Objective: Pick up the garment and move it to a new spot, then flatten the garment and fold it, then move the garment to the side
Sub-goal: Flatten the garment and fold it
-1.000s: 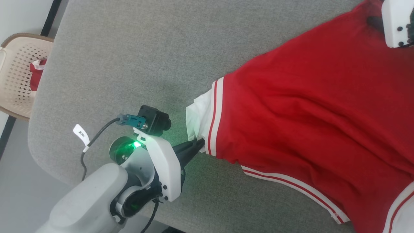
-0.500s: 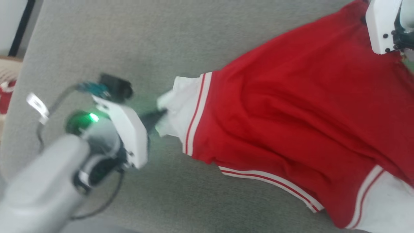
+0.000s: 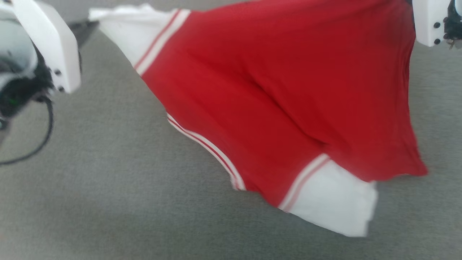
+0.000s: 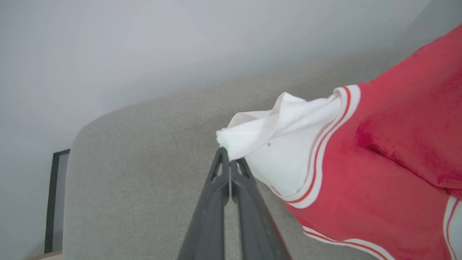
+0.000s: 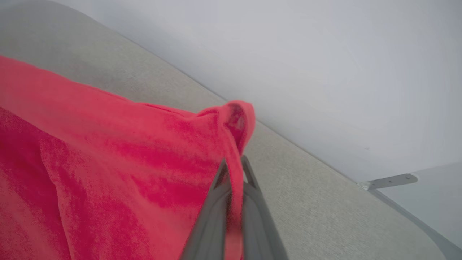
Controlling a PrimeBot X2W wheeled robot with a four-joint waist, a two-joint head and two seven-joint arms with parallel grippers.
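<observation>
The garment [image 3: 281,94], a red shirt with white sleeves and striped trim, hangs spread between my two grippers above the grey surface. In the left wrist view my left gripper [image 4: 224,151] is shut on the tip of one white sleeve [image 4: 274,144]. In the right wrist view my right gripper [image 5: 232,164] is shut on a folded red edge of the garment [image 5: 108,162]. The head view shows the left gripper's white housing [image 3: 47,47] at the upper left and the right one's [image 3: 429,21] at the upper right. The other white sleeve [image 3: 332,202] droops lowest.
A grey fabric-covered table [image 3: 108,180] stretches under the garment, with its rounded far edge [image 4: 108,115] against a pale wall. A black cable [image 3: 43,137] loops below the left arm.
The right gripper has shut on the red edge. Both grippers have risen and lifted the garment off the table, stretched between them. The head camera has shifted as well.
</observation>
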